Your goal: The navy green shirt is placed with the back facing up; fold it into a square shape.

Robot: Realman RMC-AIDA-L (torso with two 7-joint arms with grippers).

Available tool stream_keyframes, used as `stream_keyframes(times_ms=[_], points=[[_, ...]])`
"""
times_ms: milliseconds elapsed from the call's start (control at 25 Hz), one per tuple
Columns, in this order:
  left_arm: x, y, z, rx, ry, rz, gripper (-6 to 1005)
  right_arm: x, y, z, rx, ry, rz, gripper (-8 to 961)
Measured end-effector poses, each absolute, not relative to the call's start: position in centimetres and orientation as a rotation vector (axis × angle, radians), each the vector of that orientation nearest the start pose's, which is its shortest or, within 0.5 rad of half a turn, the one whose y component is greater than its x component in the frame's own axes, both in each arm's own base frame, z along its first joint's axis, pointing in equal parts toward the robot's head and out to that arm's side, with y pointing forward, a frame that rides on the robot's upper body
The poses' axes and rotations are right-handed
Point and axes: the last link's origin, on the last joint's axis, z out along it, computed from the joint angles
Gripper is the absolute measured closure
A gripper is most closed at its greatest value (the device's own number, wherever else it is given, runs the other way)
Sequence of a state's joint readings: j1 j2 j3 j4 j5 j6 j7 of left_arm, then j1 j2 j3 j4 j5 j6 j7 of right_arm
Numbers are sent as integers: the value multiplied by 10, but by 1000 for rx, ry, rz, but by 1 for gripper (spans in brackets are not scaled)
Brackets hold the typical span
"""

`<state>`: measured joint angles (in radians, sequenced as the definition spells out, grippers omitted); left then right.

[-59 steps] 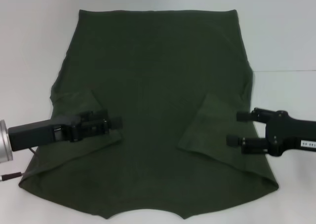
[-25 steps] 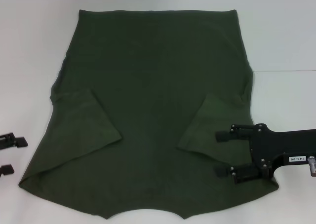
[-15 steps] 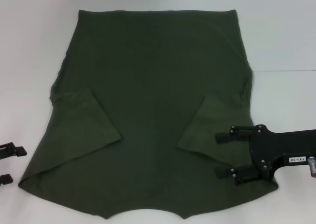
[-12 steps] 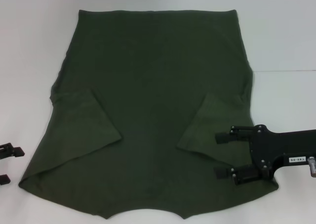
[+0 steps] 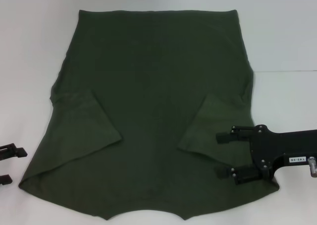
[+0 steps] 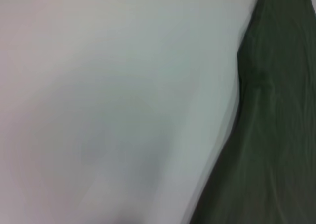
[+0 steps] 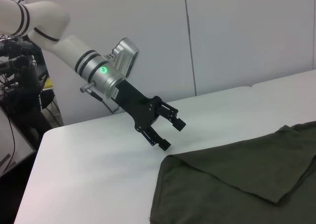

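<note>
Right hand [image 5: 224,154] hovers wide open, empty, over navy green shirt [image 5: 153,96].

Our right gripper [image 5: 225,155] sits lower right of the head view, arm coming in level from the right edge, black fingers [image 5: 229,136] spread wide and pointing left. Our left gripper [image 5: 10,163] only pokes in at the lower left edge, two finger tips apart. In the right wrist view it [image 7: 168,132] hangs mid-frame, jaws parted, white arm running off to the upper left, green light on the wrist.
</note>
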<state>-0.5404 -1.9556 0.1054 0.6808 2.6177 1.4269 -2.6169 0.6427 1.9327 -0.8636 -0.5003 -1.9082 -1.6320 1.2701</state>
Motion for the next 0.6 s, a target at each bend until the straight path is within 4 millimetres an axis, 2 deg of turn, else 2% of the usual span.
stream_keyframes(times_ms=[600], points=[[-377, 326, 77, 1978, 2869, 691, 85, 244, 345, 16, -2935, 362, 656, 27]])
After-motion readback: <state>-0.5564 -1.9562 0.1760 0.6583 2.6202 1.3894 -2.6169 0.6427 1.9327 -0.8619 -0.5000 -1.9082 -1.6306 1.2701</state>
